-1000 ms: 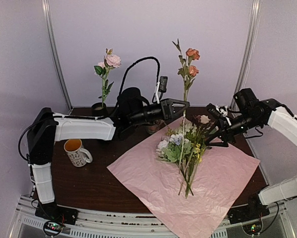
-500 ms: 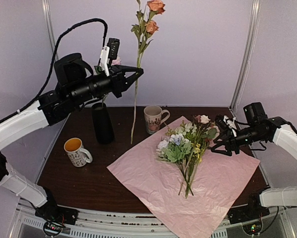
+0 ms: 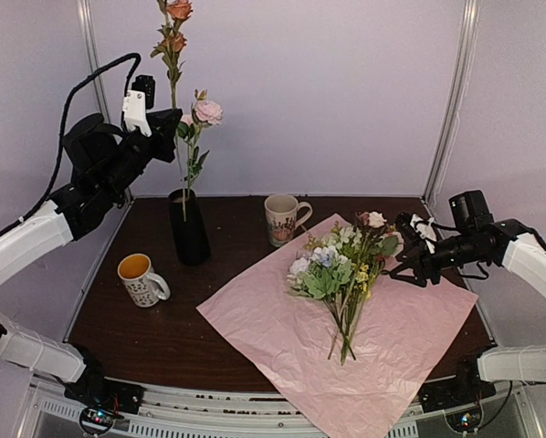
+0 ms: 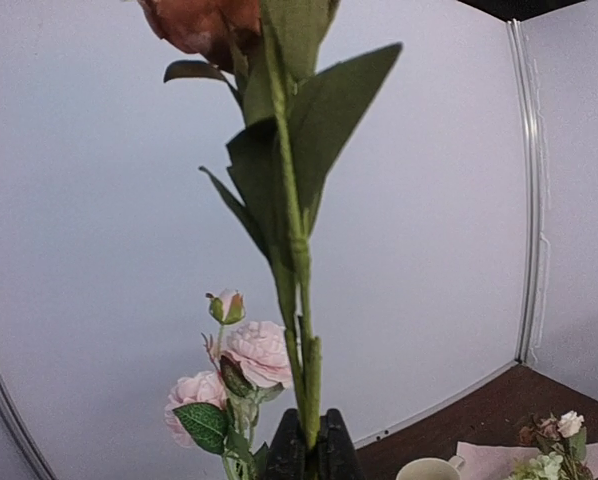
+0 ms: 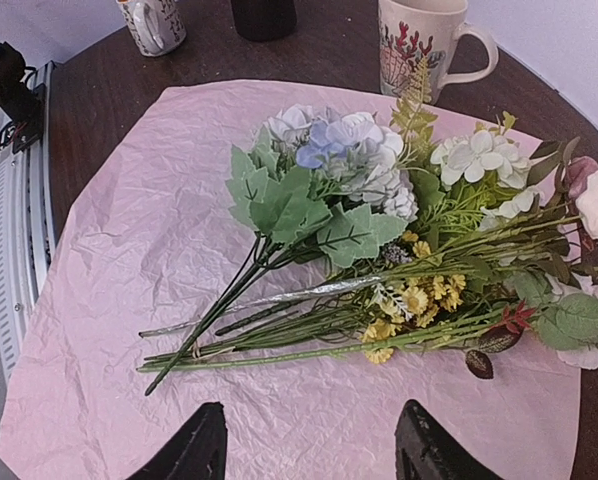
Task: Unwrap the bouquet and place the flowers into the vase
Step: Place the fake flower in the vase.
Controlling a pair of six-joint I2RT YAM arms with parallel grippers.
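My left gripper (image 3: 173,120) is shut on the stem of an orange-red flower (image 3: 176,13) and holds it upright, high above the black vase (image 3: 189,230). The stem's lower end hangs near the vase's mouth. In the left wrist view the green stem (image 4: 297,250) rises from between the closed fingers (image 4: 287,455). A pink rose (image 3: 207,111) stands in the vase. The remaining flowers (image 3: 340,263) lie loose on the spread lilac-pink paper (image 3: 383,356). My right gripper (image 3: 403,265) hovers open just right of them; its view shows the flowers (image 5: 379,230) ahead of the open gripper (image 5: 309,450).
A cream patterned mug (image 3: 280,219) stands behind the paper, near the flower heads. An orange-lined mug (image 3: 140,278) sits at the left, in front of the vase. The paper's near corner overhangs the table's front edge (image 3: 255,394).
My left arm has swung up and to the left, carrying the orange-red flower from over the table's middle to above the vase. The right gripper has drawn back slightly to the right.
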